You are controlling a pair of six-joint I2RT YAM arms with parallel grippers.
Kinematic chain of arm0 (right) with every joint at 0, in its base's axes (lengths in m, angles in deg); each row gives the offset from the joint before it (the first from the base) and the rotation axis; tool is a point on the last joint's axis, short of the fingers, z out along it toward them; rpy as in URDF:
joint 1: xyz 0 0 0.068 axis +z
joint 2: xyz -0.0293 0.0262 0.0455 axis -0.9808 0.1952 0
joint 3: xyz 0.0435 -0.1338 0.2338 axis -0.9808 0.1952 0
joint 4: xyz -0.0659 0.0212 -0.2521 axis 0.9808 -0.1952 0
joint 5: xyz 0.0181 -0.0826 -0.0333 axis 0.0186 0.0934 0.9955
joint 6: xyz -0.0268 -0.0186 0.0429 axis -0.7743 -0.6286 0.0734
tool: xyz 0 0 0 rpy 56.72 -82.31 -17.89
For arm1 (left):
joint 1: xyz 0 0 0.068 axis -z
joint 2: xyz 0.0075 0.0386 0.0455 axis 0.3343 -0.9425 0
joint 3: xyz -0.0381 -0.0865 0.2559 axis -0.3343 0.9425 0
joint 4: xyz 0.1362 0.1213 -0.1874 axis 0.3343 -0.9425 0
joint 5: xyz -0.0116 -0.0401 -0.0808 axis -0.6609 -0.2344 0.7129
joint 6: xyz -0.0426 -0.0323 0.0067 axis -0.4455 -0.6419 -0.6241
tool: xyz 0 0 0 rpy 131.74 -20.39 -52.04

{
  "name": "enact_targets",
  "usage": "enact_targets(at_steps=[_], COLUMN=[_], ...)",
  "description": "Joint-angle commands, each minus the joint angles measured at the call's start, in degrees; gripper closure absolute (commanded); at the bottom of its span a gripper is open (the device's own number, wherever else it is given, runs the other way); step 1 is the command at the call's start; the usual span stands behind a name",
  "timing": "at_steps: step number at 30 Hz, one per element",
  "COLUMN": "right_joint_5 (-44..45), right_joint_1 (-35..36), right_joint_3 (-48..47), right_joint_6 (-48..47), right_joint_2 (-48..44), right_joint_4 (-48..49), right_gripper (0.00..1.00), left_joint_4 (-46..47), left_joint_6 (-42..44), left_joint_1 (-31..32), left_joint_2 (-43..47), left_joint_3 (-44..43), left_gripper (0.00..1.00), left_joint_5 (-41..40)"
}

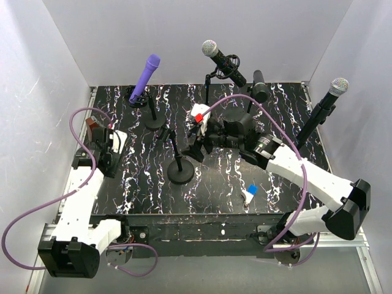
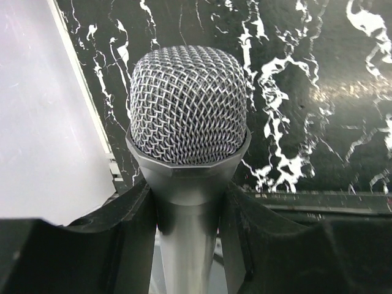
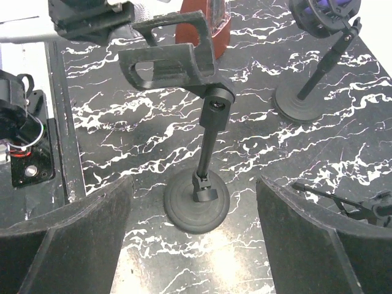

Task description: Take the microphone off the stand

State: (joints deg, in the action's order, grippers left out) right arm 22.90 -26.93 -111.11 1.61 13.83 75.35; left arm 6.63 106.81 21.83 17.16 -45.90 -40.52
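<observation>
Left gripper (image 2: 187,211) is clamped on the microphone (image 2: 188,104). Fingers (image 2: 131,226) press both sides of the silver body just under the mesh head, and the head sticks out past the fingertips. Microphone is off the stand (image 3: 207,131) and is held up over the left side of the table (image 1: 214,184), well apart from it. The stand is upright mid-table with its clip (image 3: 168,61) empty and tilted.

Right gripper (image 3: 193,245) is wide open and holds nothing. In the right wrist view the stand sits centred between the two fingers (image 3: 67,239) but beyond the tips, with no contact visible. In the top view it's just to the right of the clip. A purple microphone (image 1: 145,76) is on its own stand at the back left.
</observation>
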Motion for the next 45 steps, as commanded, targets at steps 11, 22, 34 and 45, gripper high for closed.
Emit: enact_targets(at_steps=[11,22,34,45], right_joint_5=[2.41,2.85,2.85,2.76], right_joint_1=[-0.04,-0.05,-0.04,-0.13], right_joint_3=[-5.71,-4.92,-4.21,-4.56], right_joint_6=[-6.8,-7.24,-7.94,-7.77], right_joint_2=[-4.77,-4.77,-3.98,-4.07], right_joint_4=[-10.73,-10.65,-9.85,-10.82], right_gripper=[0.14,0.14,0.14,0.14], left_joint_4=[25.09,30.63,33.1,23.81], left_joint_6=[-5.33,-2.61,0.64,2.92], left_joint_1=[-0.98,-2.04,-2.22,-2.22], left_joint_2=[-4.38,-9.31,-10.19,-7.73], left_joint_3=[18.21,21.99,25.86,19.56], left_gripper=[1.0,0.69,0.6,0.32], left_joint_5=[-7.53,-4.01,-0.32,5.03])
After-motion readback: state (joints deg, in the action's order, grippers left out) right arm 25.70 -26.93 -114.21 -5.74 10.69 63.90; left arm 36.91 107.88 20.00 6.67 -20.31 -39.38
